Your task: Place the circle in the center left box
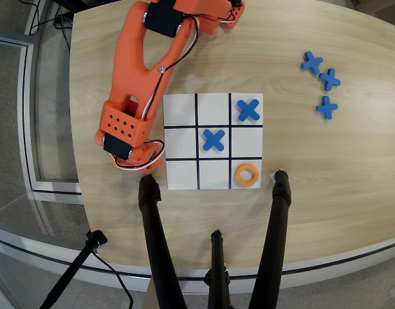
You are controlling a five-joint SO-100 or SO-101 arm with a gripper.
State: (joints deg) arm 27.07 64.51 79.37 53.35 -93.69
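In the overhead view my orange arm reaches down the left side of the white 3x3 board (181,174). Its wrist covers the spot just left of the board, and my gripper (136,161) is under it, so the jaws do not show. Only a sliver of an orange circle (113,162) peeks out at the wrist's left edge; the loose circles there are otherwise hidden. The center right box (247,143), the middle cell of the right column, is bare white. Another orange ring (247,174) lies in the cell below it.
Blue crosses lie in the board's central cell (213,140) and top right cell (248,110). Three spare blue crosses (326,80) sit at the table's right. Black tripod legs (152,225) stand along the front edge of the table.
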